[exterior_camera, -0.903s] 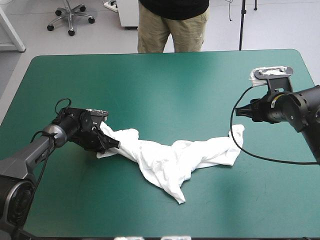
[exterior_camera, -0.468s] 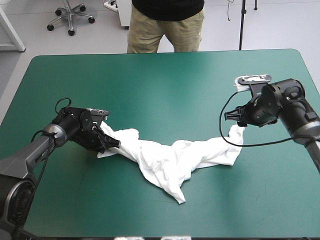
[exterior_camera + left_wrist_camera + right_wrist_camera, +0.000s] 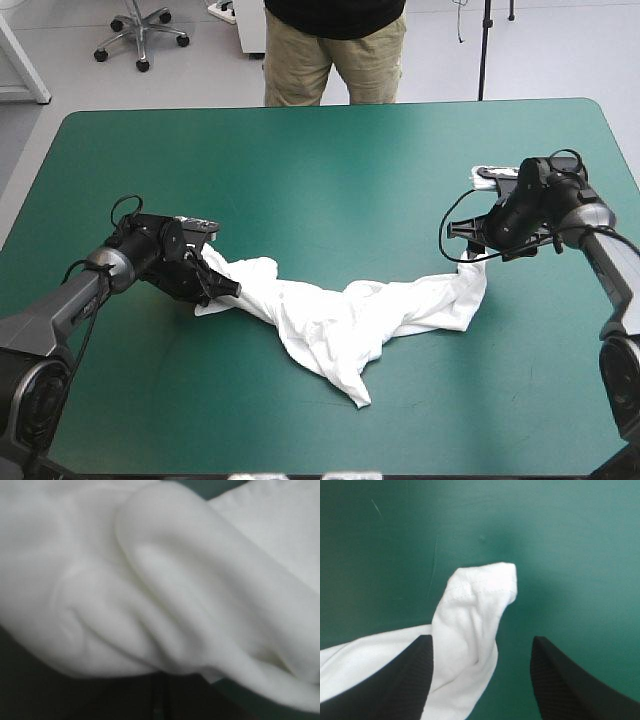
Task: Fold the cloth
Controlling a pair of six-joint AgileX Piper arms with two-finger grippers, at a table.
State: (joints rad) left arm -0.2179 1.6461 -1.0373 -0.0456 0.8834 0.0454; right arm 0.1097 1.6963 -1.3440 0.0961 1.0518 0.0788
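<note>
We find the crumpled white short-sleeved T-shirt [image 3: 340, 320] strung out across the teal-green worktop [image 3: 300, 170], with nothing folded yet. Our left claw [image 3: 226, 288] is clamped on one end. Our right claw [image 3: 482, 642] gapes above the other corner, ungrasped. Spreading and folding remain.

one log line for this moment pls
left gripper: shut on T-shirt | right gripper: open at T-shirt corner | T-shirt: crumpled, unfolded

Blurred white folds of the T-shirt [image 3: 150, 580] fill the left wrist view, hiding the tips of the left claw [image 3: 226, 288].
</note>
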